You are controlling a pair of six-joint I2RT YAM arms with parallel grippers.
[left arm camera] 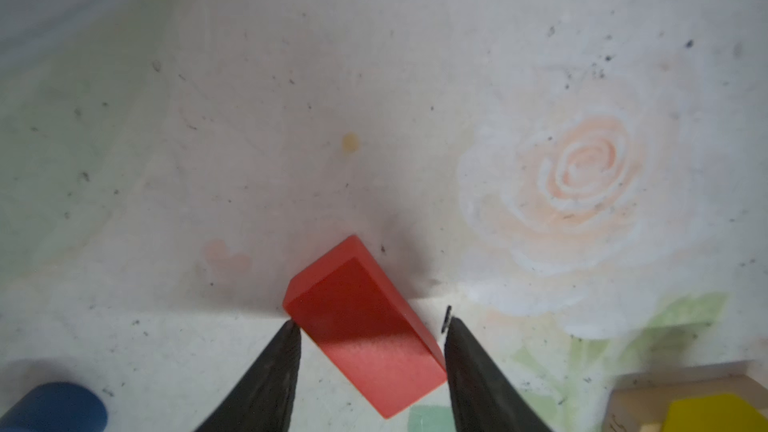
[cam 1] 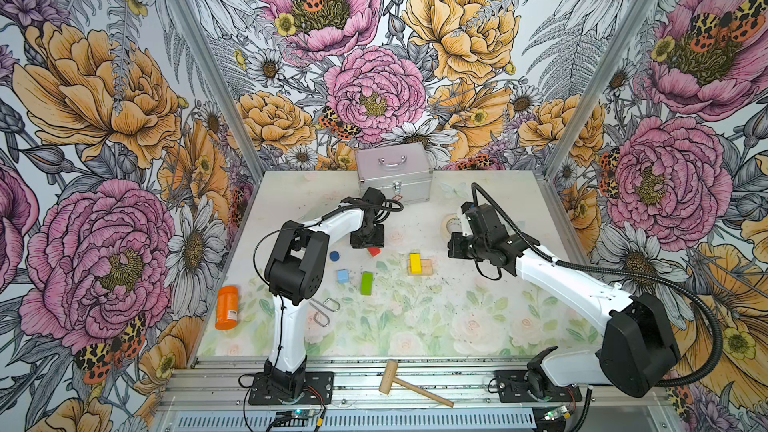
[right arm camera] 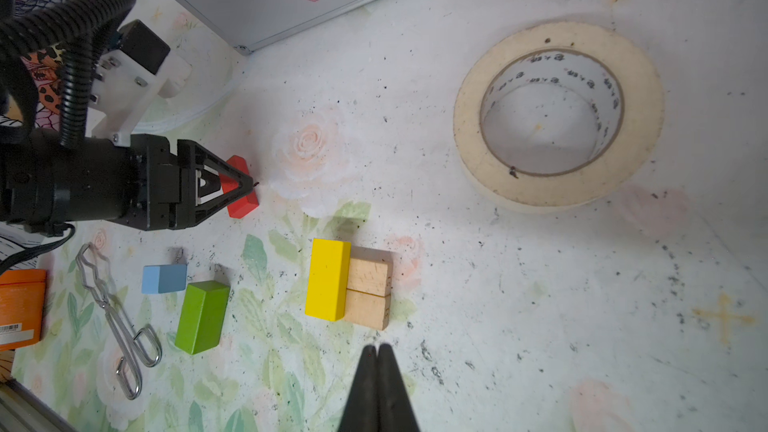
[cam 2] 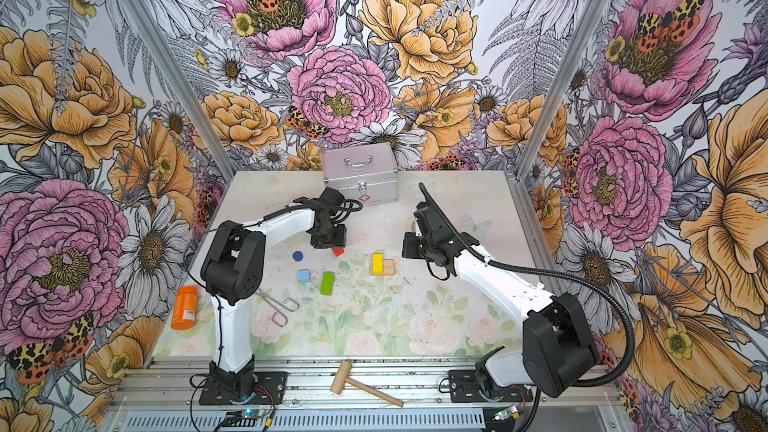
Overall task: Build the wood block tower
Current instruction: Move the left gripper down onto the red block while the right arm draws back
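- Clock positions are read in both top views, with 12 toward the back wall.
- Tower (cam 1: 420,268), begun: two tan bars (right arm camera: 370,280) lie flat side by side, just at 3 o'clock of the centre of the table (cam 1: 457,317). The yellow bar (right arm camera: 327,278) lies crosswise on their 9 o'clock ends.
- Red bar (left arm camera: 361,338): flat on the table, at 10 o'clock of the tower, apart from it.
- Left gripper (left arm camera: 370,324): down over the red bar, jaws parted, one finger on each side. The bar sits skewed between them. Cannot tell whether the fingers press it.
- Right gripper (right arm camera: 377,353): clenched, empty, at 2 o'clock of the tower.
- Green bar (cam 1: 366,283): loose, at 8 o'clock of the tower.
- Light blue cube (cam 1: 342,275): just at 9 o'clock of the green bar.
- Dark blue cylinder (cam 1: 334,256): at 12 o'clock of the cube.
- Silver case (cam 1: 395,170): at the 12 o'clock edge.
- Tape roll (right arm camera: 557,118): at 2 o'clock.
- Orange bottle (cam 1: 227,307) and metal tongs (cam 1: 324,311): at 8 o'clock.
- Mallet (cam 1: 411,386): on the front rail, at 6 o'clock.
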